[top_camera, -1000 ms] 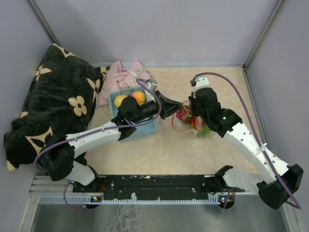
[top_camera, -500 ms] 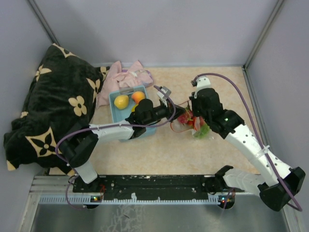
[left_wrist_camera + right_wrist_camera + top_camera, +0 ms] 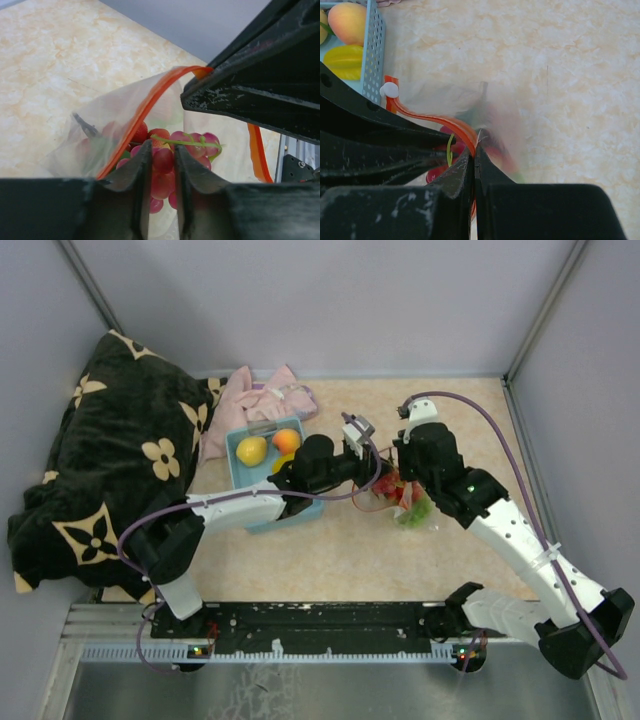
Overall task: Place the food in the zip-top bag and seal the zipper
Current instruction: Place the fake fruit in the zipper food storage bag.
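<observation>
Jaws of left gripper (image 3: 161,148) open slightly by red grapes (image 3: 163,161) at zip-top bag (image 3: 92,131) mouth; right gripper (image 3: 475,148) jaws clamp zipper (image 3: 433,119) edge; basket (image 3: 374,50) near left, worktop (image 3: 330,550) open beyond.

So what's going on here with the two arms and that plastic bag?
The right gripper has its jaws pinched on the zip-top bag at its red-orange zipper, holding the mouth up. The left gripper has its jaws slightly open in front of a bunch of dark-red grapes at the bag's open mouth. Other red and green pieces are already inside. A yellow pear, an orange peach and a yellow piece lie in the blue basket, and the zipper is unsealed.
</observation>
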`<state>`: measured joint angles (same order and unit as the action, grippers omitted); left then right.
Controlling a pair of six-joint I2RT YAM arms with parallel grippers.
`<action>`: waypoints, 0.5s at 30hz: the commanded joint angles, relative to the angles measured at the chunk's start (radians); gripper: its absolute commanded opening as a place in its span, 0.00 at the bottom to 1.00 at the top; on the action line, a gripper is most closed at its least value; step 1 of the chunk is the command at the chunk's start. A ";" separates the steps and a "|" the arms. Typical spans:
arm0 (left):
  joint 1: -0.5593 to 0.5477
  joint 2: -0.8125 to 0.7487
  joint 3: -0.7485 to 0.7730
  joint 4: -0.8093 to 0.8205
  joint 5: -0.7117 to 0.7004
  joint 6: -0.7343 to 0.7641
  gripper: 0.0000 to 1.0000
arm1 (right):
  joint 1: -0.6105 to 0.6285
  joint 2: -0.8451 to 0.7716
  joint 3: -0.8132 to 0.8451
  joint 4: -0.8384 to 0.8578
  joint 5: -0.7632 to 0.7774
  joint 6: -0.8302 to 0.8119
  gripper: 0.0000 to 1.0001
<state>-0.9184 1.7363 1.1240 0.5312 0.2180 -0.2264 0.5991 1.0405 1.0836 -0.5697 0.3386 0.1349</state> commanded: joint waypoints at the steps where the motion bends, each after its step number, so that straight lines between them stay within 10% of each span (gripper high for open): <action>1: -0.008 -0.016 0.012 -0.055 0.032 0.027 0.36 | -0.005 -0.036 0.040 0.046 0.009 -0.004 0.00; 15: -0.009 -0.213 -0.032 -0.258 -0.045 -0.049 0.57 | -0.005 -0.040 0.030 0.057 0.031 -0.010 0.00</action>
<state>-0.9249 1.6066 1.1156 0.3626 0.2279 -0.2356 0.5991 1.0397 1.0832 -0.5694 0.3435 0.1341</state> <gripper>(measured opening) 0.569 0.008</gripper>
